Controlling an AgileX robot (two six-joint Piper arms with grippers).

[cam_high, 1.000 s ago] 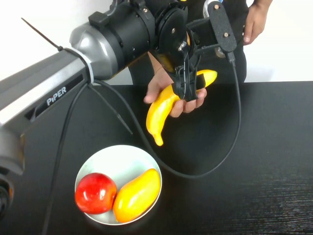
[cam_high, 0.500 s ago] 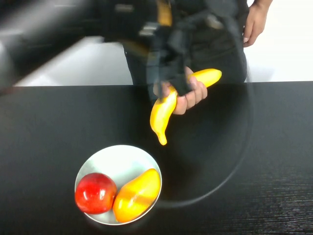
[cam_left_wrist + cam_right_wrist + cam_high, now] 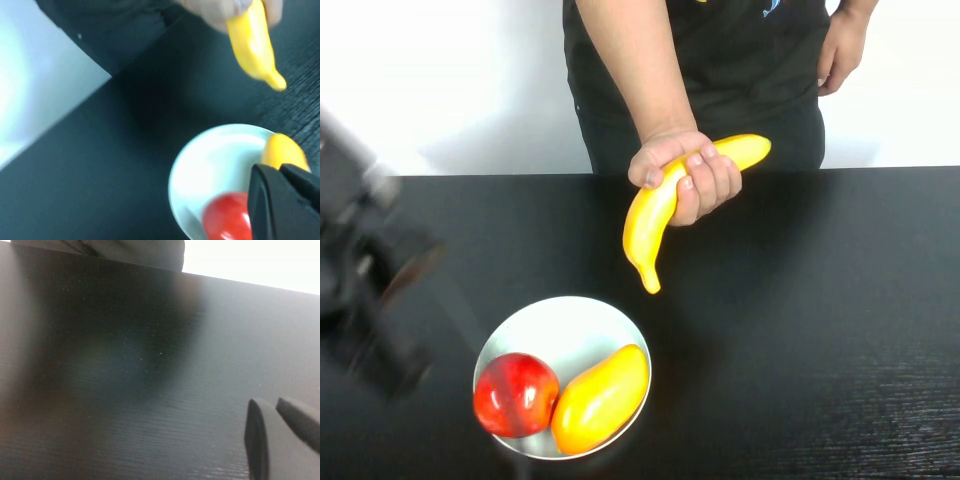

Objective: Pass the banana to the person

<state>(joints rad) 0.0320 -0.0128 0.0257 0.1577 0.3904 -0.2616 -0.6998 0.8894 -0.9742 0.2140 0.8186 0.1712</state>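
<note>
The banana (image 3: 655,215) is in the person's (image 3: 720,60) hand (image 3: 685,175) above the far edge of the black table, its lower tip hanging down. It also shows in the left wrist view (image 3: 252,45), held from above. My left arm (image 3: 370,280) is a blur at the table's left side, well away from the banana. My left gripper (image 3: 279,167) is shut and empty, left of the plate. My right gripper (image 3: 275,402) is shut and empty over bare table, out of the high view.
A white plate (image 3: 570,320) at the near left holds a red apple (image 3: 515,393) and a yellow-orange mango (image 3: 600,397). The plate (image 3: 210,160) also shows in the left wrist view. The person's other hand (image 3: 840,50) hangs at the back right.
My left gripper has let go of the banana and my left arm has swung back fast to the left. The person's hand now holds the banana alone.
</note>
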